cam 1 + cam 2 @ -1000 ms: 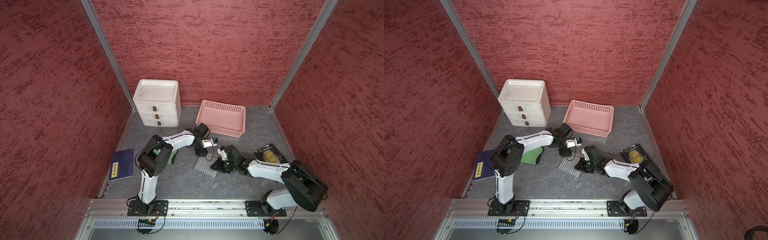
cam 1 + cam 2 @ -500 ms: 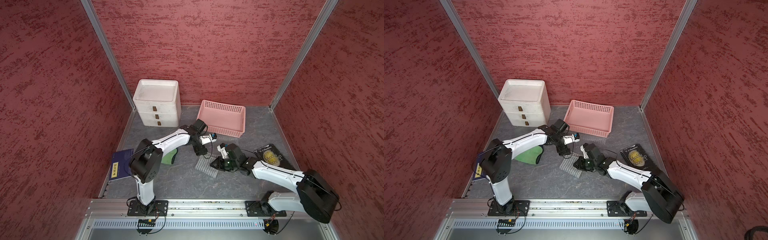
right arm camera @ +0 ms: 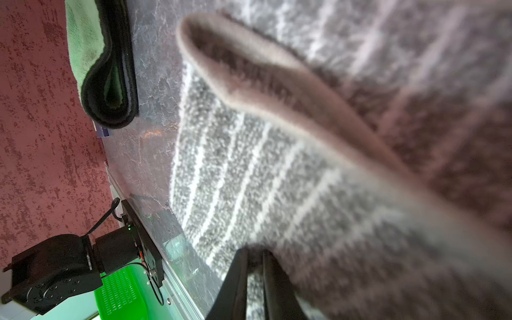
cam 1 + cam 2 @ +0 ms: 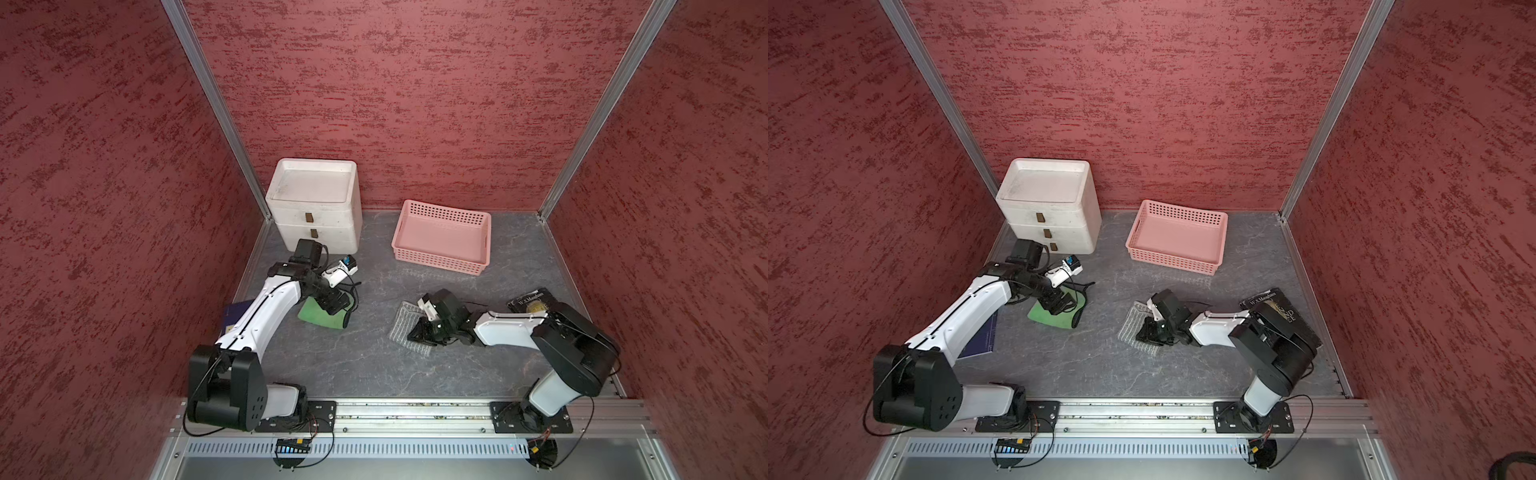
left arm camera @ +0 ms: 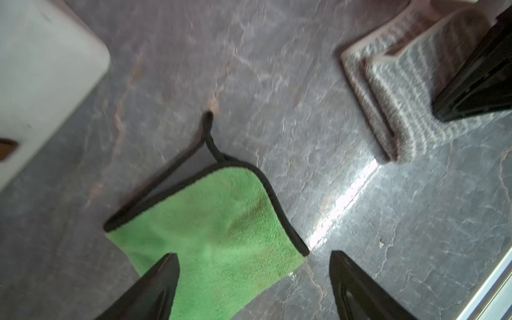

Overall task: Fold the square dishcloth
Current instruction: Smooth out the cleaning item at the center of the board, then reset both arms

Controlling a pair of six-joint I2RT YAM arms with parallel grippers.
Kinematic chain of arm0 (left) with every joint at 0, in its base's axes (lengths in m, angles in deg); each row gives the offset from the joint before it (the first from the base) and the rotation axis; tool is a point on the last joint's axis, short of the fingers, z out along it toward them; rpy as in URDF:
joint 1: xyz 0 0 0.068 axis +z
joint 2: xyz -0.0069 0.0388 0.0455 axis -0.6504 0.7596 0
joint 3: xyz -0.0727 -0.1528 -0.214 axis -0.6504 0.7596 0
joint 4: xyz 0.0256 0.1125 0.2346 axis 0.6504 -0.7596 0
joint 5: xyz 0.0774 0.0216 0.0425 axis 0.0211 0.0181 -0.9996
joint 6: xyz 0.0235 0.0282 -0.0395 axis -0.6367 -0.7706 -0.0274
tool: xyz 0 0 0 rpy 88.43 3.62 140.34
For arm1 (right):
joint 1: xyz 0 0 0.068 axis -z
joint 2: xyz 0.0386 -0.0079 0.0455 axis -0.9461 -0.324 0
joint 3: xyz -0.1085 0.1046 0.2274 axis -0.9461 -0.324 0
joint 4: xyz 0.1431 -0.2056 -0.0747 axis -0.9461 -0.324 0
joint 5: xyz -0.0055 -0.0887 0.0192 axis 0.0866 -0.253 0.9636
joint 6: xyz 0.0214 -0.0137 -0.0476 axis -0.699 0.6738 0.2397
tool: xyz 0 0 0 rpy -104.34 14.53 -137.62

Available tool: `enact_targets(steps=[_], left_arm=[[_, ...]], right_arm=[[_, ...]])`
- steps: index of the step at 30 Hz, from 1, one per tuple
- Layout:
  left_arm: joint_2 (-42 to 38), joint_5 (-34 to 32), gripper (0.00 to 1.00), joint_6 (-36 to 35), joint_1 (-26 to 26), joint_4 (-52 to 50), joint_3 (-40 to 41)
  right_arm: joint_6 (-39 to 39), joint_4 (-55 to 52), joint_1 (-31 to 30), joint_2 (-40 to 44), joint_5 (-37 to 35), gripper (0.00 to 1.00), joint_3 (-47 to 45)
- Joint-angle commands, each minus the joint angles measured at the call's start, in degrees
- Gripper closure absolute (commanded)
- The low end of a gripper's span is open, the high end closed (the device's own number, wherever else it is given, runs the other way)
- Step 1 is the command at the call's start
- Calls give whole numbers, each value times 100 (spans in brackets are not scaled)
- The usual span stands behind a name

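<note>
Two layers were stacked in the dishcloth, right of centre, its edge pinched by the right gripper, likely to set the fold; the left gripper was moving, spread, over a green cloth.

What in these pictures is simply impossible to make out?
Blue book: mostly under the left arm in both top views; title too small.
Black book: near part covered by the right arm in both top views.
Grey striped dishcloth: blurred in the right wrist view; from above the right gripper covers part of it.
</note>
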Motion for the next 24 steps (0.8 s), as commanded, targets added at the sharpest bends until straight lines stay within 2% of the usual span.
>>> enact_targets(steps=[1, 4, 6, 7, 8, 10, 11, 12, 14, 17, 19, 21, 24], left_arm=[[-266, 187, 12, -187, 117, 133, 232], [-451, 355, 12, -134, 147, 151, 348], [-578, 456, 11, -23, 111, 134, 337], [-636, 502, 11, 58, 96, 149, 321], [-690, 545, 11, 169, 96, 173, 303], [-778, 554, 9, 447, 108, 401, 304], [-823, 479, 5, 672, 160, 721, 364], [-903, 394, 1, 964, 269, 1147, 459], [-1028, 499, 0, 1573, 614, 2021, 683], [-1100, 1005, 0, 2548, 1201, 2878, 974], [-1096, 1025, 0, 3234, 1478, 3696, 1336], [-1103, 569, 0, 3743, 1582, 4596, 1735], [-1060, -77, 0, 3894, 1591, 5750, 2355]], right_arm=[[127, -226, -45, 220, -159, 85, 165], [282, -679, -64, 555, -265, 83, 511], [525, -1265, -59, 753, -459, 77, 839], [719, -1661, -51, 889, -647, 69, 1059], [852, -2044, -28, 1096, -855, 56, 1229], [1083, -2980, 95, 1550, -1684, 17, 1704], [1222, -3376, 221, 1800, -2074, 4, 1907], [1376, -3750, 339, 2143, -2586, 2, 2084], [1667, -4218, 587, 2648, -3793, 1, 2340], [2217, -4263, 1127, 3068, -4964, 2, 2315], [2435, -4017, 1414, 3271, -5899, 2, 2085], [2699, -3670, 1671, 3504, -6729, 1, 1792], [3447, -2204, 1980, 3838, -7255, 2, 860]])
